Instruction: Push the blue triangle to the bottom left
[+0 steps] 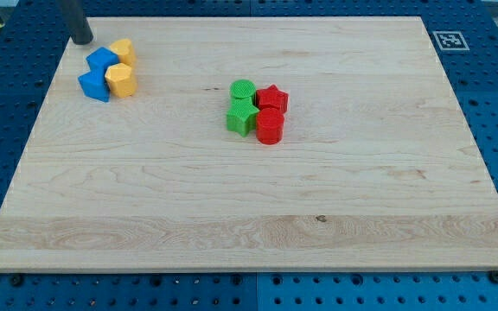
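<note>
My tip (82,41) sits just up-left of the blue triangle (94,85), near but apart; no jaws here, just a bare rod.

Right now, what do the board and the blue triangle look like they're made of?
The board looks like pale wood with a smooth matte finish: grain streaks and a small dark knot show. The blue triangle looks like solid-coloured plastic, possibly printed; its surface detail is too small to tell. My tip stands just up-left of it.
</note>
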